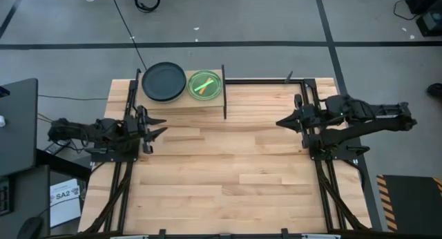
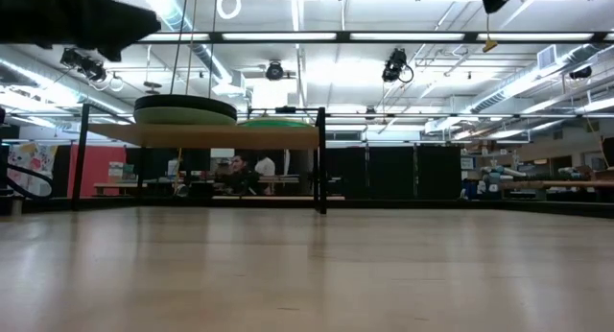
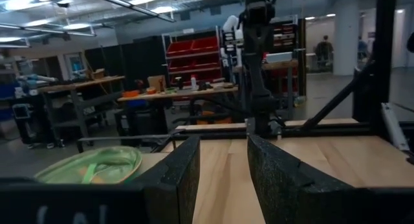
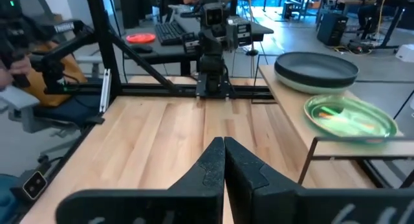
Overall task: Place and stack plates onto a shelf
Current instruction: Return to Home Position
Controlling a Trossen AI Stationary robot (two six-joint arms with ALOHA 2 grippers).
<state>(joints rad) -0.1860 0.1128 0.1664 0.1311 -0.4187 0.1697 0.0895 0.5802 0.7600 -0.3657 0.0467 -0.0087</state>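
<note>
High view: light-wood shelf [image 1: 176, 105] on black legs holds two piles, one topped by black round plate [image 1: 164, 81], one by translucent bright-green plate [image 1: 205, 85].
Low view: pale mint plate [image 2: 184, 115] beneath the black.
Left wrist: left gripper [image 3: 223, 143] spread, empty.
Right wrist: right gripper [image 4: 224, 143] pressed together, empty.
Judged: stacking finished; next, park arms.

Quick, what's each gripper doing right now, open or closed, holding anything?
Left gripper: open, holding nothing, at the table's left side.
Right gripper: closed, holding nothing, at the table's right side.
</note>
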